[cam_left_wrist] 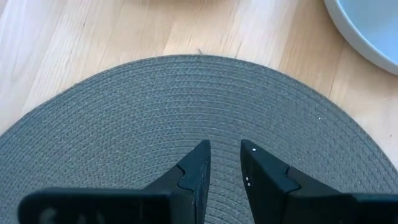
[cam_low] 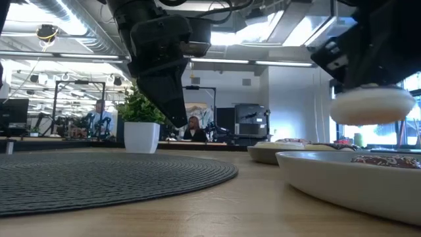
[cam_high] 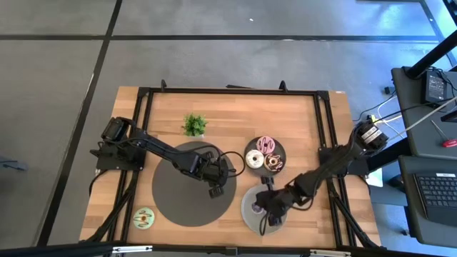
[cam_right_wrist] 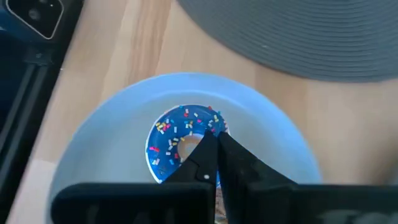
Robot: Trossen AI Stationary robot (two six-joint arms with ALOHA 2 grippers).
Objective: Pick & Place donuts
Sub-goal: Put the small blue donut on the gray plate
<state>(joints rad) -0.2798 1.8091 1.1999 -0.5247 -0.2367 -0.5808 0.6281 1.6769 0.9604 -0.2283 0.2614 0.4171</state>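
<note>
My right gripper [cam_high: 265,213] hangs over the light grey plate [cam_high: 246,214] near the table's near edge, shut on a blue-iced donut [cam_low: 371,105]. Under it, a donut with coloured sprinkles [cam_right_wrist: 171,146] lies flat in that plate [cam_right_wrist: 106,155]. Three more donuts, pink [cam_high: 265,145], white [cam_high: 254,159] and brown [cam_high: 273,163], lie on a dark plate [cam_high: 280,151]. A green donut [cam_high: 143,218] lies on the table's near left corner. My left gripper [cam_left_wrist: 225,149] hovers over the round grey mat [cam_high: 178,203], open by a narrow gap and empty. My right gripper comes at the blue-iced donut from above and carries it level, lifted clear above the plate [cam_low: 342,178]. In the wrist view most of the blue ring shows beside the fingers [cam_right_wrist: 245,165]. Which part of the ring they grip is hidden by the fingers.
A small green plant in a white pot [cam_high: 193,125] stands toward the far edge. The woven mat [cam_left_wrist: 124,124] fills the table's middle-left. Black frame rails [cam_high: 228,91] run along the far and side edges. Bare wood lies between the mat and the plates.
</note>
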